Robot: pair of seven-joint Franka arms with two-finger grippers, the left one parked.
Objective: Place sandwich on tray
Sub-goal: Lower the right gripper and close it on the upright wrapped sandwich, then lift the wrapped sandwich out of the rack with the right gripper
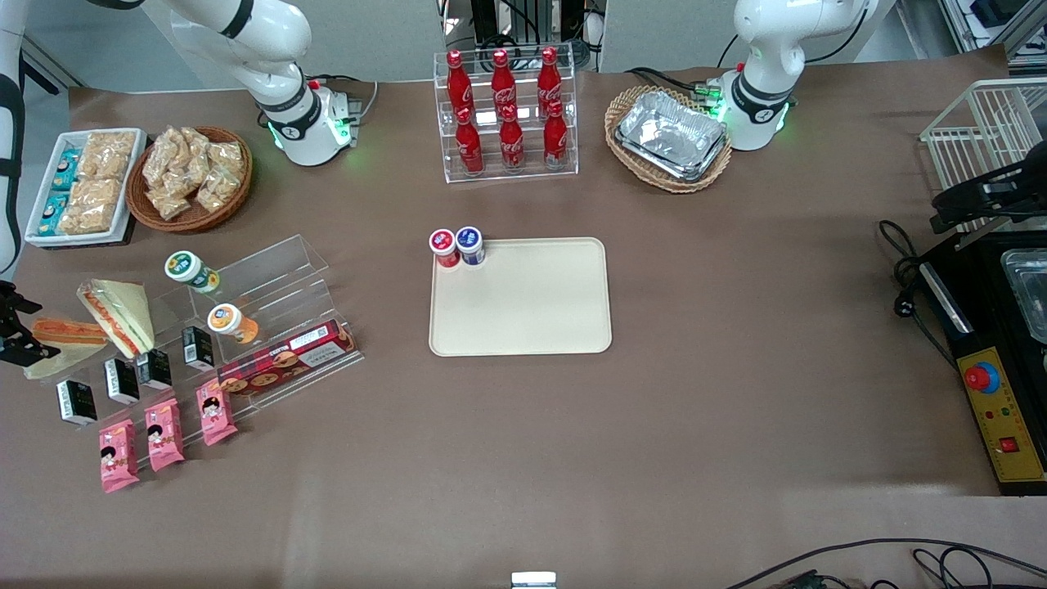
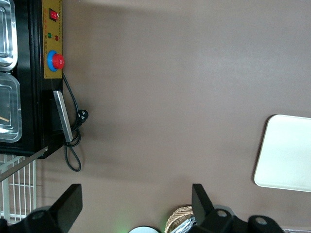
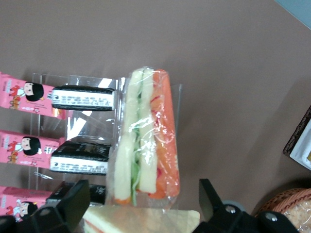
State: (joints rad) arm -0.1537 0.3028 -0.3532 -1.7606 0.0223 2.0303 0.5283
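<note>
Clear rack holds the sandwich [image 1: 69, 332] at the working arm's end, well apart from the tray [image 1: 523, 327]. Gripper [image 1: 24, 330] fingers are spread apart above it, probably ready to squeeze.

The gripper [image 1: 12, 327] is cut off by the front view's edge. In the wrist view the sandwich [image 3: 141, 219] is cropped, and its filling is visible. The tray [image 2: 286, 153] is clipped too.
</note>
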